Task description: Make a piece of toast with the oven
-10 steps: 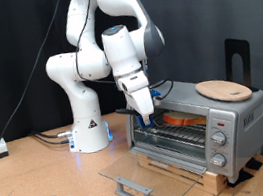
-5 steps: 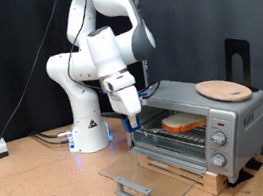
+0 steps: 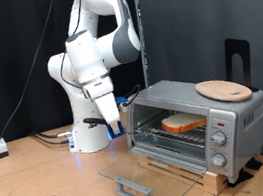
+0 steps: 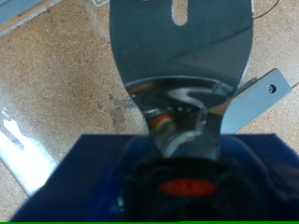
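Silver-grey oven (image 3: 197,125) sits on the exterior view's right, propped on a wooden base (image 3: 188,163), and its glass door (image 3: 150,176) is dropped all the way down flat, handle (image 3: 134,191) sticking out toward the camera. Slice of toast (image 3: 182,123) is already inside, lying flat on the wire rack (image 3: 173,136), pale face up with the brown crust showing. Up on the oven's roof there's a round wooden board (image 3: 223,90), and a black stand (image 3: 238,61) pokes up behind it.

White arm (image 3: 90,59) is off to the exterior view's left of the oven, with the gripper (image 3: 110,121) hanging just beside the oven's open front, clear of the toast. It's got hold of a flat metal spatula (image 4: 182,47), which the wrist view shows sticking out from the blue-padded fingers (image 4: 93,163) over the speckled brown tabletop (image 4: 56,84). Blade looks bare, shiny, with a slot near its far end. The fingers are about half open, clamped on the spatula.
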